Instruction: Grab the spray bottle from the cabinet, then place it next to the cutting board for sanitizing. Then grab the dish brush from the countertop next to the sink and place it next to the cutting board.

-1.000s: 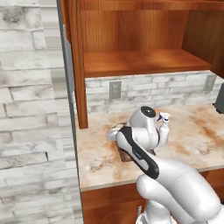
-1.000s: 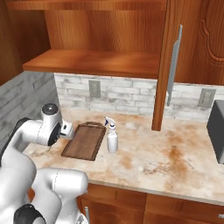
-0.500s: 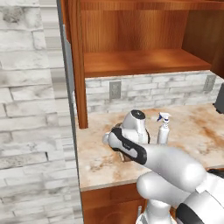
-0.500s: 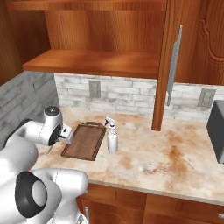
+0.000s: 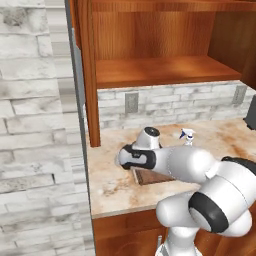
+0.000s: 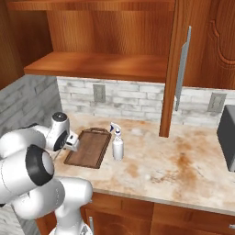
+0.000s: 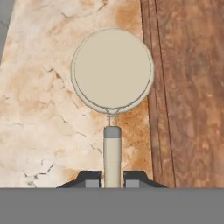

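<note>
Already spray bottle stands on table just beside cutting board. Gripper clamps dish brush handle, head hanging over table at board's edge. Remaining, likely: set down, release.

Rendered kitchen: marbled stone bench, brick backsplash with wall outlets, wooden cabinet, cutting board.
</note>
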Available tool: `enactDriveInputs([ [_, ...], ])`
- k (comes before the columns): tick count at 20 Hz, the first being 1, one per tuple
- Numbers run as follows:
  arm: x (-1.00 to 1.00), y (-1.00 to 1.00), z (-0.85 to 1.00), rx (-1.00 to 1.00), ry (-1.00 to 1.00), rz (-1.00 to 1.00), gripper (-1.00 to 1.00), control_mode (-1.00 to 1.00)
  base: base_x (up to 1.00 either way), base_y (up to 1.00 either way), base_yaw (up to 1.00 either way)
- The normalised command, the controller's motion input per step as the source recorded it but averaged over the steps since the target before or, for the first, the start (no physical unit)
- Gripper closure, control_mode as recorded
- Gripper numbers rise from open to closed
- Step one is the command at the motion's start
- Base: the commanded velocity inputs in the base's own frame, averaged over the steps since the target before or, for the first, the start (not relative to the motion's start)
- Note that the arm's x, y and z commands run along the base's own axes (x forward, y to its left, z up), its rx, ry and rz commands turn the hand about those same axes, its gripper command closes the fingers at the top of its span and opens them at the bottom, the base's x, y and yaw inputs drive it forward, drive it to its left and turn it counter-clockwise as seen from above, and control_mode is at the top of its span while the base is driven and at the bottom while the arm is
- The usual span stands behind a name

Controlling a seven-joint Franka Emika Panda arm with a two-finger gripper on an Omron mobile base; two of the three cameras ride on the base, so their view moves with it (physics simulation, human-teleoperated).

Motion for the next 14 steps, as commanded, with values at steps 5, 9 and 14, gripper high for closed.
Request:
enactDriveInputs([
  [5, 0.14, 0.01, -0.47, 0.0, 0.0, 0.0, 1.0, -1.0, 0.0, 0.0, 0.0],
  [9, 0.12, 0.08, -0.46, 0.0, 0.0, 0.0, 1.0, -1.0, 0.0, 0.0, 0.0],
  [14, 0.11, 0.23, -0.41, -0.03, 0.0, 0.0, 1.0, -1.0, 0.0, 0.0, 0.0],
])
